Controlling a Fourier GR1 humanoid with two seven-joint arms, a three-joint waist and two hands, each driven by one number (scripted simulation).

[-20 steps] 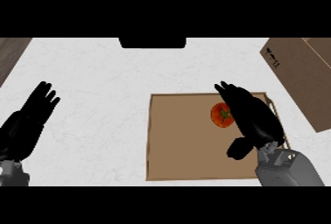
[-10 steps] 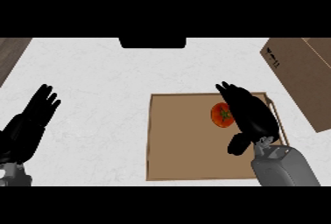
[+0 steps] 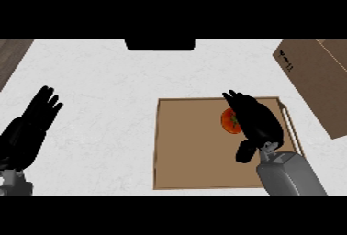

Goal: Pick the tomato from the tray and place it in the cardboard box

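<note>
On the white counter (image 3: pixel 122 82), a cardboard box (image 3: pixel 315 78) stands at the far right edge, and a flat brown tray (image 3: pixel 190 151) lies beside it toward the near right, the two apart. At the counter's near left edge the left hand (image 3: pixel 30 131) rests open with fingers straight, while the right hand (image 3: pixel 254 121) hangs over the tray's right half, fingers extended and holding nothing. Partly hidden under that hand's left side, the red tomato (image 3: pixel 229 121) sits on the tray near its far right corner.
</note>
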